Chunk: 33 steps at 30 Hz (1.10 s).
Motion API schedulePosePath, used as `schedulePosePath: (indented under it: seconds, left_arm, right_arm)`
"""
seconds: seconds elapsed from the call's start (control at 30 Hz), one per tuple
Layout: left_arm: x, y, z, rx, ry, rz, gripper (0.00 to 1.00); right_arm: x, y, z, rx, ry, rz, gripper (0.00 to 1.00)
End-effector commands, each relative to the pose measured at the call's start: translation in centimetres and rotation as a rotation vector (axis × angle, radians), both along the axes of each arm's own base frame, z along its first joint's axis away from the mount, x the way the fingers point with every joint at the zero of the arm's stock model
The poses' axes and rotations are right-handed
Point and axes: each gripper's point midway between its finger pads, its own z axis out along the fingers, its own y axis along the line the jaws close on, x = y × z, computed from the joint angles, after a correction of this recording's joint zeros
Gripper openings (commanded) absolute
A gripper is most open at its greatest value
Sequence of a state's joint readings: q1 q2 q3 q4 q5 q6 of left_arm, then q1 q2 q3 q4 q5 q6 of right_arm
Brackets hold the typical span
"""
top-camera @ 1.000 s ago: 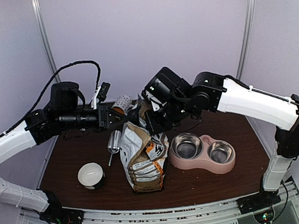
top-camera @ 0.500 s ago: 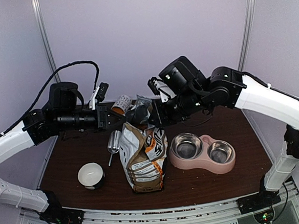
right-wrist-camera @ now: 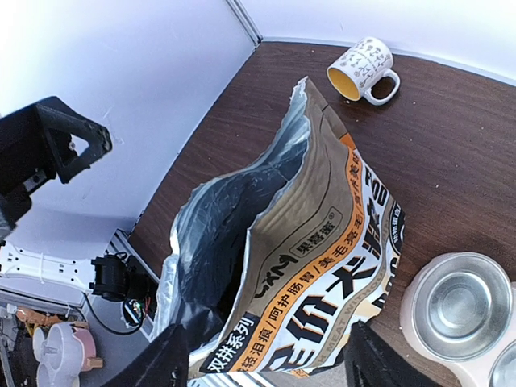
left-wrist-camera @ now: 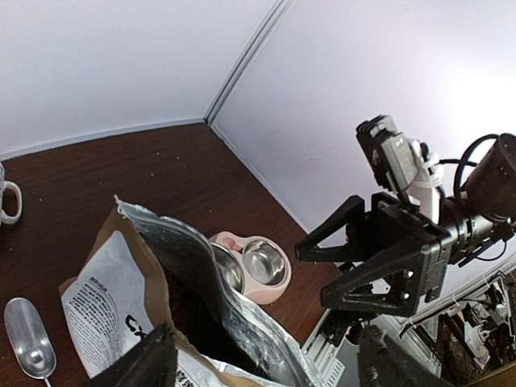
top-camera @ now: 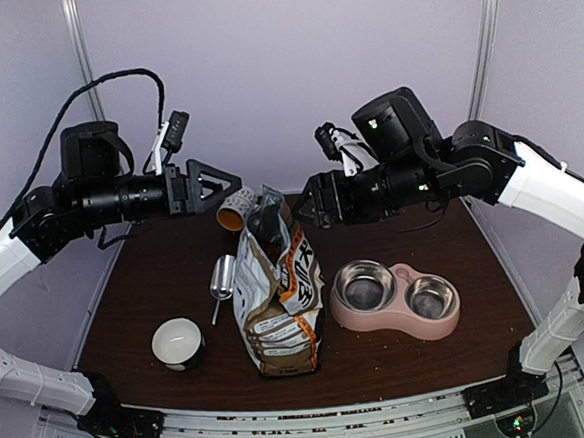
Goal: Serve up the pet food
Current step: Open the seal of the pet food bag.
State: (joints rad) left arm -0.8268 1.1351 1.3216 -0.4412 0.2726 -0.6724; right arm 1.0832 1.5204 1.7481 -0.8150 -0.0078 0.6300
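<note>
The printed bag [top-camera: 278,305] stands upright mid-table, its torn top [top-camera: 267,221] gaping. Looking down into it in the left wrist view, a dark reddish-brown mass of pet food [left-wrist-camera: 184,310] shows dimly inside. In the right wrist view the bag's silver-lined mouth [right-wrist-camera: 222,242] is only dark. My left gripper [top-camera: 214,179] hangs open in the air left of the bag top, holding nothing. My right gripper [top-camera: 309,203] is open just right of the top, also off the bag. The pink double bowl [top-camera: 399,317] sits right of the bag, with both steel cups bare.
A metal scoop [top-camera: 221,277] lies left of the bag, with a white cup [top-camera: 177,343] nearer the front. A patterned mug [top-camera: 235,209] lies on its side behind the bag. The table's edges run close on the left and right.
Both grippers were shut on the bag's top edges. They have opened, let go and drawn apart and upward. The bag stands on its own with its mouth spread.
</note>
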Motion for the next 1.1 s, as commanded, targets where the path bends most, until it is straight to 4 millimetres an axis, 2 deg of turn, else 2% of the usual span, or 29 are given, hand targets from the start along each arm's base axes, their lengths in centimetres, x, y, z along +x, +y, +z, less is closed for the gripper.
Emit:
schedulePosePath:
  seconds: [0.0, 0.2, 0.47, 0.5, 0.6, 0.77, 0.87, 1.0, 1.07]
  left_arm:
    - [0.7, 0.6, 1.2, 0.045, -0.07, 0.04, 0.84]
    - [1.6, -0.2, -0.1, 0.099, -0.025, 0.048, 0.86]
    - [2.7, -1.9, -2.7, 0.168, 0.029, 0.043, 0.88]
    - [2.8, -1.9, -3.0, 0.181, 0.034, 0.048, 0.88]
    - [3.3, -1.9, -4.1, 0.228, 0.043, 0.069, 0.92]
    - [4.1, -2.0, -6.1, 0.28, 0.076, 0.095, 0.93]
    - [4.5, -1.8, -6.9, 0.305, 0.094, 0.116, 0.86]
    - [4.7, -0.8, -8.3, 0.364, 0.125, 0.163, 0.69]
    - [4.7, -0.1, -9.1, 0.398, 0.142, 0.188, 0.63]
  right_arm:
    - [0.6, -0.5, 0.9, -0.018, -0.043, -0.024, 0.69]
    - [0.9, 0.7, 0.9, -0.039, -0.046, -0.006, 0.7]
    - [3.1, 2.4, -0.4, -0.135, -0.05, -0.048, 0.67]
    - [3.3, 2.3, -0.9, -0.165, -0.048, -0.053, 0.66]
    - [3.4, 2.8, -0.9, -0.18, -0.051, -0.041, 0.57]
    - [3.2, 3.4, -2.9, -0.212, -0.013, -0.022, 0.48]
    - [3.6, 2.6, -3.8, -0.26, -0.014, -0.062, 0.38]
    - [4.6, -0.2, -3.9, -0.358, -0.061, -0.156, 0.21]
    - [4.9, -1.8, -3.7, -0.396, -0.084, -0.195, 0.18]
